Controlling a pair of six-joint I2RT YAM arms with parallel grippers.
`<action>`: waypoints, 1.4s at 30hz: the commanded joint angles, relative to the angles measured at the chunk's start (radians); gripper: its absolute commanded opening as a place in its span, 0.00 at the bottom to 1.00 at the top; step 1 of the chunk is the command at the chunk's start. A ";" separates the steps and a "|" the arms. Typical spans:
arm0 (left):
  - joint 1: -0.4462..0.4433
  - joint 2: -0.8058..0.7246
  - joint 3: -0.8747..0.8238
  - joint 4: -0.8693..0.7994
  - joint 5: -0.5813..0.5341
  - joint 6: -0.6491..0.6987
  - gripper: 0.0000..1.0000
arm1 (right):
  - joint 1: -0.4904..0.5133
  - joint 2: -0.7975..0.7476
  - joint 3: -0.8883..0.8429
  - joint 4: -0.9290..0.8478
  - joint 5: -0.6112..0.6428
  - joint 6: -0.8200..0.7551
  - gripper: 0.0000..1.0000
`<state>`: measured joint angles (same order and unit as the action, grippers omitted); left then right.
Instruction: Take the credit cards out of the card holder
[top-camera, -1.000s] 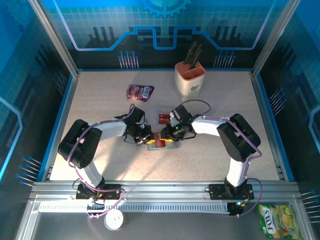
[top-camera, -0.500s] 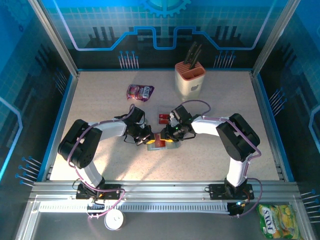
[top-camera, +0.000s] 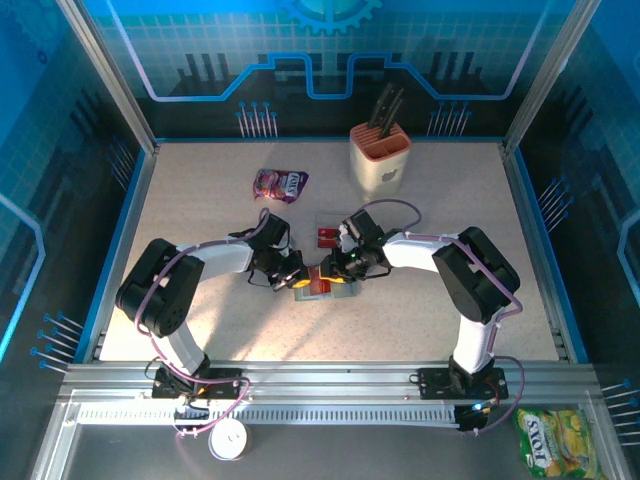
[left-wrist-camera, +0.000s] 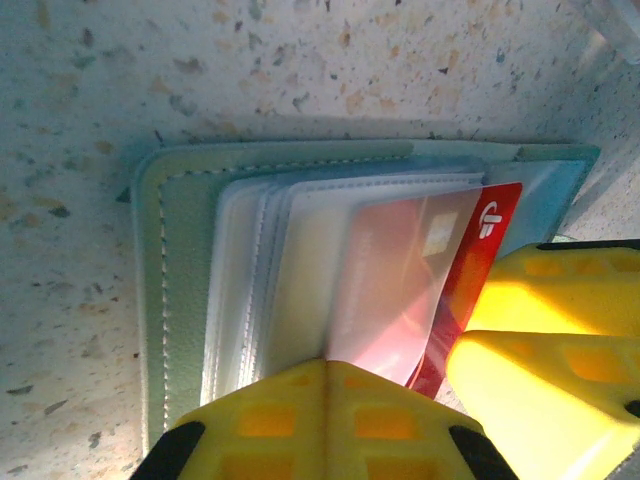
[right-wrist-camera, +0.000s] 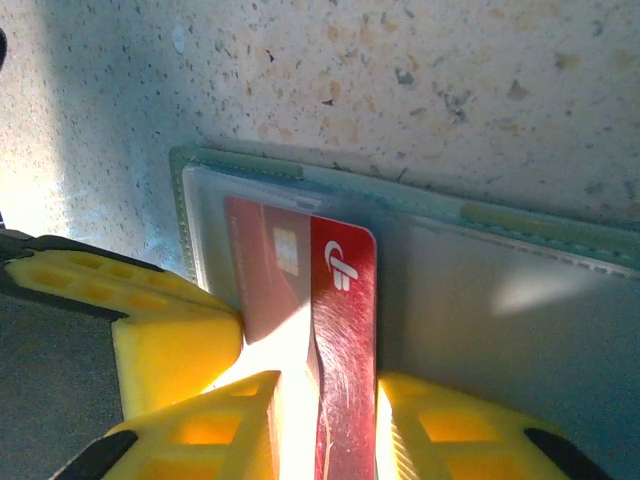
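The sage-green card holder lies open on the table, its clear sleeves fanned out. My left gripper is shut, its tips pressing down on the sleeves. A red credit card sticks halfway out of a sleeve, its chip end still under the plastic. My right gripper straddles the bared part; one finger lies against the card's edge and a bright gap shows at the other. The card also shows beside the right gripper's fingers. In the top view the left gripper and right gripper meet over the holder.
Another red card lies just behind the grippers. A purple snack pouch and a beige knife block stand farther back. A yellow-green bag lies off the table at the near right.
The right gripper's jaws have drawn slightly closer around the red card. Both arms hold their places.
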<state>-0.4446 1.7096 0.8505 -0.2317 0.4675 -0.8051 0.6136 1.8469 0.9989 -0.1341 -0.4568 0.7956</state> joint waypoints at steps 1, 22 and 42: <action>-0.006 0.022 0.009 -0.052 -0.026 0.020 0.00 | -0.009 -0.035 -0.015 0.022 -0.022 0.011 0.27; -0.005 0.027 0.011 -0.054 -0.023 0.026 0.00 | -0.033 -0.076 -0.069 0.029 0.000 0.008 0.12; -0.006 0.030 0.061 -0.077 -0.009 0.047 0.00 | -0.057 -0.173 -0.040 -0.097 0.041 -0.066 0.06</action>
<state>-0.4454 1.7283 0.8841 -0.2638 0.4667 -0.7815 0.5720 1.7069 0.9199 -0.1665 -0.4397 0.7692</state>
